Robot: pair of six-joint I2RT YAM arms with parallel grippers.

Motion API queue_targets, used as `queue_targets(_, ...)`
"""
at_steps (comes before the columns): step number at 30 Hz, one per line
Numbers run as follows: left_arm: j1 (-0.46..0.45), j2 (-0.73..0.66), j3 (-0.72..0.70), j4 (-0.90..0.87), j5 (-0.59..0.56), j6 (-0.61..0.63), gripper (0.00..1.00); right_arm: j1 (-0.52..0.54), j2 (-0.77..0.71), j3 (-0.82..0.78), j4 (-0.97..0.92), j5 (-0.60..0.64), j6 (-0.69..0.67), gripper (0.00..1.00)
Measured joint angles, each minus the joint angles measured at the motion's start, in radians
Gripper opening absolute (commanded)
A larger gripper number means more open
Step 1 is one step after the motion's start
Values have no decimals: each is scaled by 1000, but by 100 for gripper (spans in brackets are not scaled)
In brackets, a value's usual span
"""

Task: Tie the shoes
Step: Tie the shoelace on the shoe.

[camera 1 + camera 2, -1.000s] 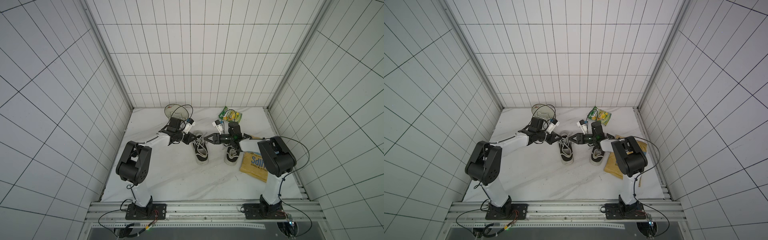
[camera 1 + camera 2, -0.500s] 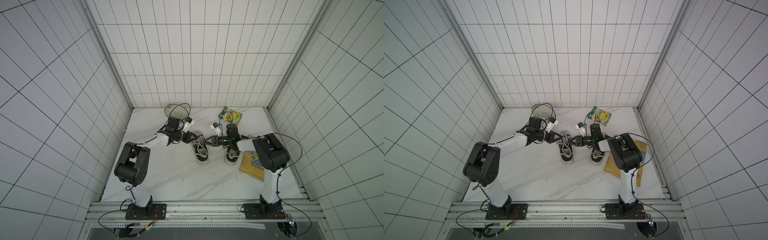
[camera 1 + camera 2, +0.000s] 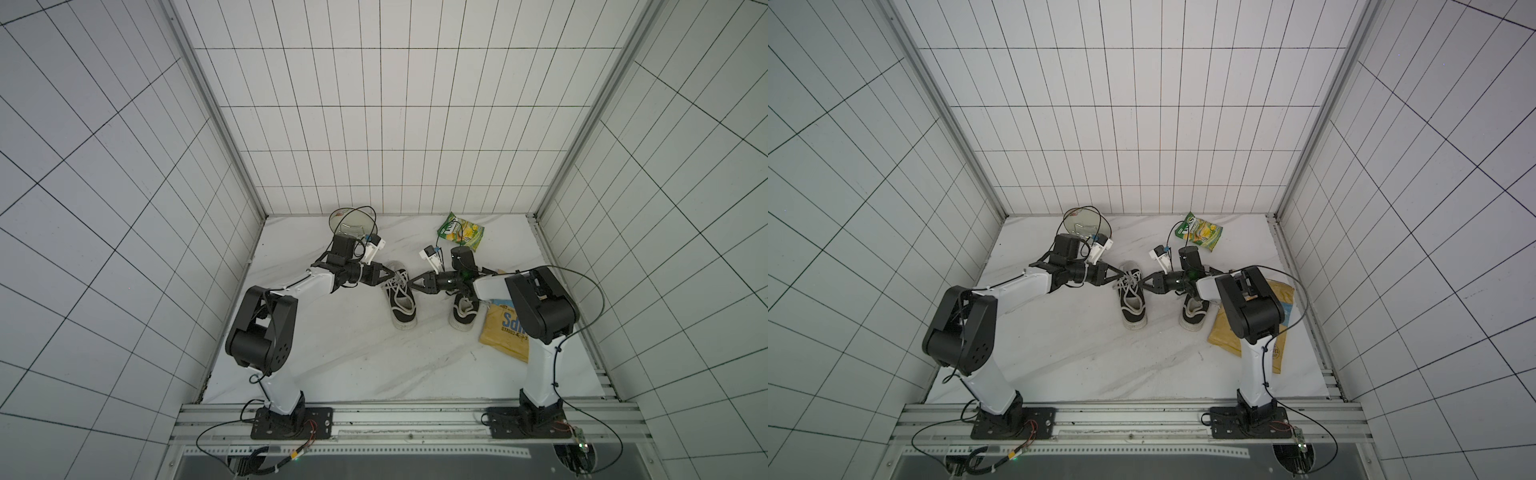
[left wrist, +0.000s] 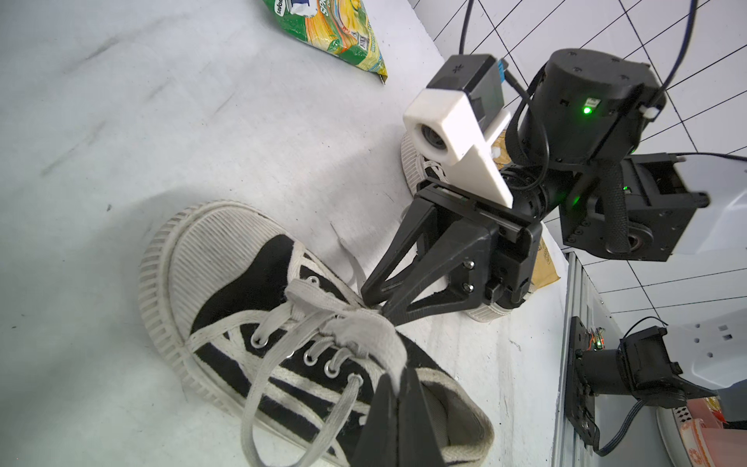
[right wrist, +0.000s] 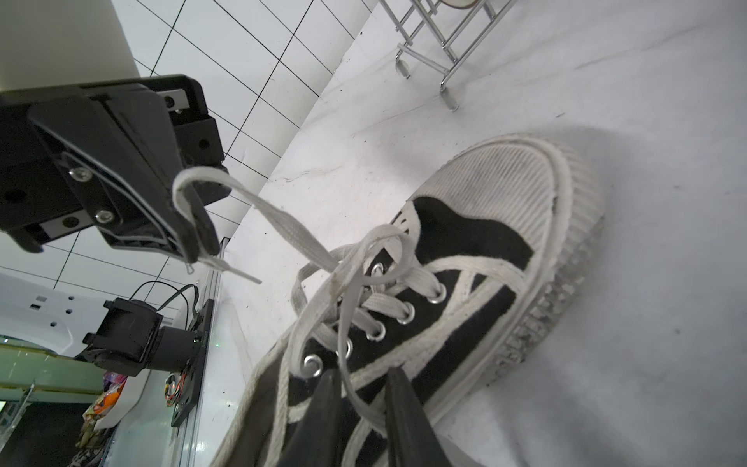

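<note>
Two black shoes with white toe caps stand side by side in both top views. My grippers meet over the laces of the left shoe (image 3: 402, 309) (image 3: 1133, 307); the right shoe (image 3: 462, 320) (image 3: 1194, 318) lies under my right arm. The left gripper (image 4: 398, 382) (image 3: 392, 276) is shut on a white lace (image 4: 364, 327), lifted off the tongue with its end hanging past the fingers (image 5: 198, 238). The right gripper (image 5: 364, 378) (image 3: 409, 284) hovers at the eyelets, jaws slightly apart with one lace strand (image 5: 347, 323) running between them, not pinched.
A green and yellow snack bag (image 3: 461, 232) lies at the back right. A yellow bag of chips (image 3: 503, 332) sits beside the right shoe, under my right arm. A wire rack holding a plate (image 3: 351, 222) (image 5: 436, 52) stands behind the left arm.
My right gripper has come down a little at the left shoe's laces and its jaws have narrowed. The left gripper still holds the lace, barely moved.
</note>
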Motion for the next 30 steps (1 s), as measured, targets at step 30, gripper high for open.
queue_targets(30, 153, -190, -122, -106, -34, -182, 0, 2, -328, -34, -280, 282, -214, 0)
